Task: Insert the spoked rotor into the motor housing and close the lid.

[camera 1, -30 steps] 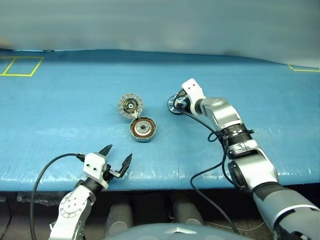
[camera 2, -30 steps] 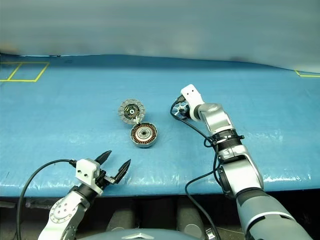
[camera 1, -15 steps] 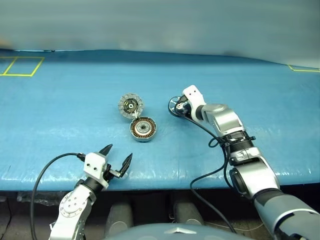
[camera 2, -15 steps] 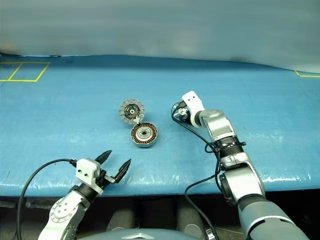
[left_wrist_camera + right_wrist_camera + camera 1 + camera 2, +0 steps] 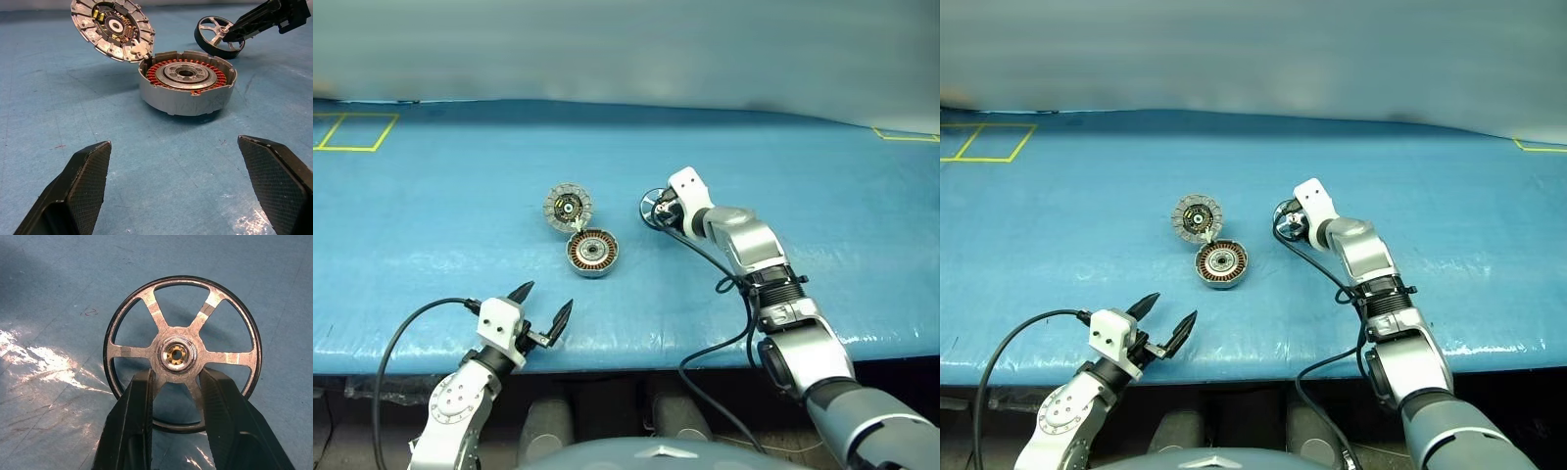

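Spoked rotor (image 5: 182,355), silvery with black rim, lies on our blue tabletop (image 5: 431,215) between our right pincer's (image 5: 177,382) part-open fingers around its hub; next, grip, carry to the grey copper-wound housing (image 5: 593,253).

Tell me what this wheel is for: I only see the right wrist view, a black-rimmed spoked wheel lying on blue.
Observer: The spoked rotor fits the motor housing, a grey cup with copper windings lying on the table to its left.
Operator: Is that cup open?
Observer: Yes, its lid tilts back, inside showing.
Operator: And the other arm?
Observer: The left gripper hangs open by the table's front edge, apart from the housing.
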Controlling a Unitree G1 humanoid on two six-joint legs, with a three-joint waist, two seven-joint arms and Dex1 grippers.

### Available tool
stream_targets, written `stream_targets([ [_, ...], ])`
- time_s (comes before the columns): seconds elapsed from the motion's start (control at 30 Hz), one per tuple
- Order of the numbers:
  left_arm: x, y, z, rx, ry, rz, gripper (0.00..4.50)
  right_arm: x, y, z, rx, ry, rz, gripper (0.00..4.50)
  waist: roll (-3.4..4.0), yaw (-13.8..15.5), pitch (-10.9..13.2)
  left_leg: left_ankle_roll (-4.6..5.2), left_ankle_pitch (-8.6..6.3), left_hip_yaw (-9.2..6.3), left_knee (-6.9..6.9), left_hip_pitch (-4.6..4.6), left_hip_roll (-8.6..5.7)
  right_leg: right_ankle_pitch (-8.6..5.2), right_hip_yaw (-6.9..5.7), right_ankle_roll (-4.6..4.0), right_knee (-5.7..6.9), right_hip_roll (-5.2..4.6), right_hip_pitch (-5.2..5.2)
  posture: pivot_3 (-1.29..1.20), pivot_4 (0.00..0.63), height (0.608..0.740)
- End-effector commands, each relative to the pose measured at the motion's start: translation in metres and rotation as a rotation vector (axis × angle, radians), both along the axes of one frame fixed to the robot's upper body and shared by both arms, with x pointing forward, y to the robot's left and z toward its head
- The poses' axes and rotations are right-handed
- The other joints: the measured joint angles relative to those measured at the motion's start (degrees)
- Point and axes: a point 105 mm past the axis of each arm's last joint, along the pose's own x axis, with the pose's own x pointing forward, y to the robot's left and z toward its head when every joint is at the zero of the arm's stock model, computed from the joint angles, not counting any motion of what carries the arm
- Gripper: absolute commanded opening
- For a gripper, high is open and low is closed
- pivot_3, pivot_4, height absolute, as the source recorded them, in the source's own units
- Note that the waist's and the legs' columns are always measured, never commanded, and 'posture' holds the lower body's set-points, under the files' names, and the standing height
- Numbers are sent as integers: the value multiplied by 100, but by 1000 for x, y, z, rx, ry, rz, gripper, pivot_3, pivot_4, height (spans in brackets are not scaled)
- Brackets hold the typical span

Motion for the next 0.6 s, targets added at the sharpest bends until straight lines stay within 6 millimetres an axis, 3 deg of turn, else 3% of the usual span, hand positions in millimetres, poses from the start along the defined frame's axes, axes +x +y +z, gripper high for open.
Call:
stream_targets([
  [0.03, 1, 0, 6, 9, -32, -9, 4500, -8, 2, -18, -11, 60, 3, 1080, -1, -1, -2, 0, 0, 0, 0, 0, 0, 0, 0, -1, 0, 0, 0, 0, 150, 740],
  [0.23, 1, 0, 6, 5, -29, -7, 4500, -11, 3, -19, -9, 58, 9, 1079, -4, -3, -10, 0, 0, 0, 0, 1, 0, 0, 2, -1, 0, 1, 0, 0, 150, 740],
  [0.6, -2, 1, 7, 1, -28, 6, 4500, -39, 36, 35, 181, -58, 189, 1079, 6, 19, 0, 0, 0, -1, -9, -13, 0, 0, 4, -2, -4, 3, -16, 0, 150, 740],
])
